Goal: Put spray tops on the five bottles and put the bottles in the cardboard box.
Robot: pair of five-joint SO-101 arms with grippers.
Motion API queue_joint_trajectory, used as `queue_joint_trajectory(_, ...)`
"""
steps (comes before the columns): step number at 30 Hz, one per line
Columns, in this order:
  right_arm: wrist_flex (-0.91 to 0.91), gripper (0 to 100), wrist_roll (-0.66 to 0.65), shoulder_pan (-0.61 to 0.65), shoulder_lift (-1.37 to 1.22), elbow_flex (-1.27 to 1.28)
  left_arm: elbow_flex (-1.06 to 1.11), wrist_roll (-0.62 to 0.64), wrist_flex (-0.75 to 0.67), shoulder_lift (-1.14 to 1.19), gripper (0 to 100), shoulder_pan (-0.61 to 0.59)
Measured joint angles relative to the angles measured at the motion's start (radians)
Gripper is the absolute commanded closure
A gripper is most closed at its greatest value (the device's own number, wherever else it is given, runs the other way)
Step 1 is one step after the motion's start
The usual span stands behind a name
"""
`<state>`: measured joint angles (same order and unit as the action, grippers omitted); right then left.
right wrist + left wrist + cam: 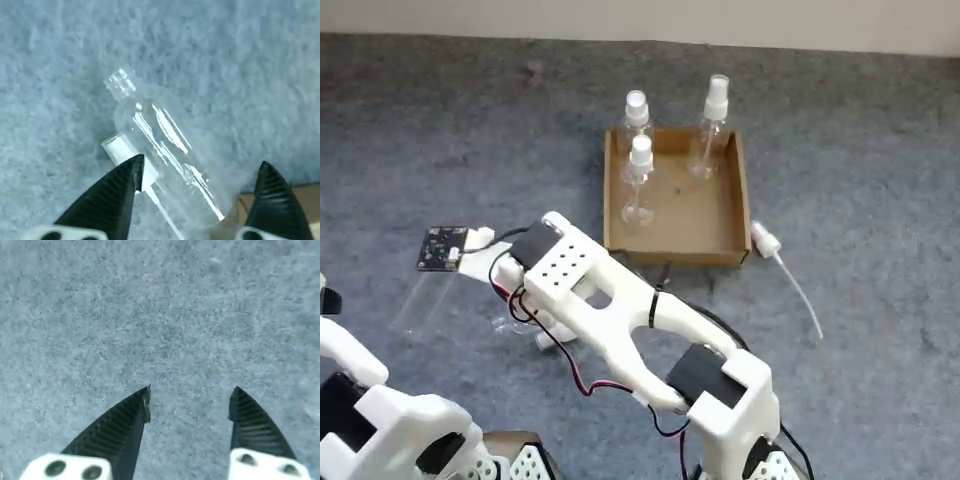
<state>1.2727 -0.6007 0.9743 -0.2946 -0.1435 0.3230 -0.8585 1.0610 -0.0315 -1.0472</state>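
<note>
A clear uncapped bottle (165, 145) lies on its side on the grey carpet with a white spray top (122, 148) touching its side. My right gripper (202, 162) hangs open just above this bottle, one finger on each side. In the high view the right arm (610, 300) stretches left in front of the cardboard box (730, 250), covering most of that bottle (512, 325). Three bottles with spray tops (640, 180) (713, 125) (637, 112) stand in the box. My left gripper (191, 388) is open over bare carpet.
A loose spray top (765, 240) with a long tube lies right of the box. Another clear bottle (425, 300) seems to lie left of the right arm's wrist. The left arm (390, 420) sits at the near left corner. A box corner (295, 197) shows beside the right fingers.
</note>
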Motion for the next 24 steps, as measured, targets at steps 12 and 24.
queue_joint_trajectory(12, -0.195, 70.2, -0.011, -0.003, -0.04, 0.092, 0.0, 0.0, 0.0, 0.005, 78, -0.002)
queue_joint_trajectory(24, -0.014, 61.8, -0.1, -0.002, -0.015, 0.098, 0.0, -0.002, 0.0, 0.005, 78, 0.0)
